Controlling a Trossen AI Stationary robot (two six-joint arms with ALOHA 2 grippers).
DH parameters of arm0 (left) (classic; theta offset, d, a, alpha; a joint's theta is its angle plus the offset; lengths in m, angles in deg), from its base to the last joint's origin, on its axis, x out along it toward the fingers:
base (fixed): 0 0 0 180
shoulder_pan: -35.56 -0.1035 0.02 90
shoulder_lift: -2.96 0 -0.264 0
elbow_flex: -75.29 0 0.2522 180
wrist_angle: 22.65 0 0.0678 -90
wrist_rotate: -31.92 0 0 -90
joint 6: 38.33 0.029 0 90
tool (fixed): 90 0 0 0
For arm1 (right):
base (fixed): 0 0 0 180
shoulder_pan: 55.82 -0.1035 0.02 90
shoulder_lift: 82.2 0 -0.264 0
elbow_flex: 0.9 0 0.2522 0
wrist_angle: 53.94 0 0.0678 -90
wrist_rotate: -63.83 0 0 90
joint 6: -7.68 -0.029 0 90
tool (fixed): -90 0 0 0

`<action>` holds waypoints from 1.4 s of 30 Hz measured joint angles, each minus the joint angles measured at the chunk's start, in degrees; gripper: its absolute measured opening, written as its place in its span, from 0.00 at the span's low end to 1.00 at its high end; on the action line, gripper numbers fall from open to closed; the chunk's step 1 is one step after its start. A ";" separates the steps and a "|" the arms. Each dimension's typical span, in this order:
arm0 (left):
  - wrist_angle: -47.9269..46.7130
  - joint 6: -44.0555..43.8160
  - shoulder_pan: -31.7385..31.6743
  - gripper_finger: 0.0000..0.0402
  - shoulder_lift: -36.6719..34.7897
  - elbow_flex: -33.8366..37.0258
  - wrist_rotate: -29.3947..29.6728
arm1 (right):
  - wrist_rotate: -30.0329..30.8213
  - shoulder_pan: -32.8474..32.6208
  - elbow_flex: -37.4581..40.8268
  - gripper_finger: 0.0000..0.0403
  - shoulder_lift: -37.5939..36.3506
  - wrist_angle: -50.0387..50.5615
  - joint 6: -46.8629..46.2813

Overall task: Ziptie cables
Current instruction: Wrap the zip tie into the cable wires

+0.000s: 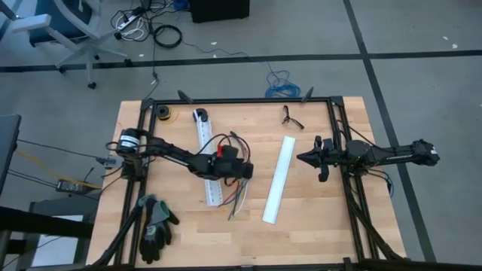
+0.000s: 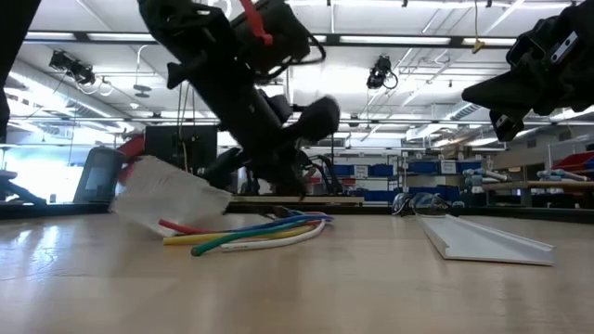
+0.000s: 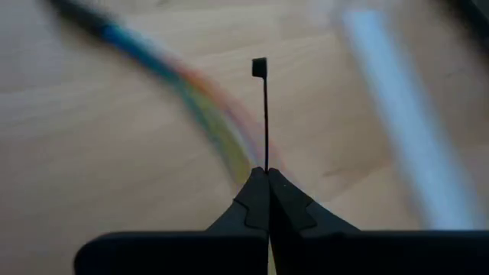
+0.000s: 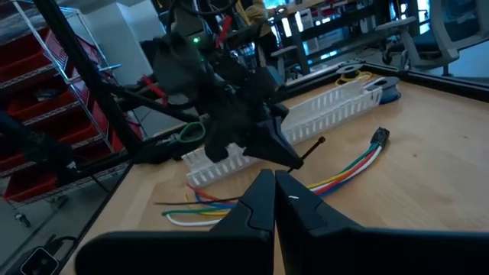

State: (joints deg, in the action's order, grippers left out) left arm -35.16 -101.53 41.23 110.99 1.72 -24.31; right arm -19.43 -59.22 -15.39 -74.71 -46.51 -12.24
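Evidently the left gripper [image 3: 267,174] pinches a ziptie [image 3: 264,114] that juts past its fingertips, held clear for threading; the cables [image 3: 200,92] lie on the table just beyond them. Well apart, the right gripper [image 1: 304,157] waits, fingers pressed together on nothing.

The cables [image 2: 251,232] run green, yellow, red, blue and white; the perforated strip [image 1: 207,162] white; the table [image 1: 316,226] pale wood.
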 joint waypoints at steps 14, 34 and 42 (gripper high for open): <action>13.17 8.63 -0.59 0.00 -4.06 1.97 -4.48 | 0.01 -0.02 0.01 0.01 0.00 -0.93 0.01; 3.98 30.65 -0.81 0.00 -20.63 10.69 -3.62 | 0.00 -0.01 0.00 0.01 0.07 -1.55 0.01; 29.96 43.10 -1.19 0.00 -24.03 26.64 -10.20 | 0.00 0.00 0.02 0.01 0.09 -1.76 0.02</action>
State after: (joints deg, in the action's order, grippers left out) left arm -5.20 -58.42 40.04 86.96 28.36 -34.51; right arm -19.43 -59.22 -15.37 -74.63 -48.27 -12.23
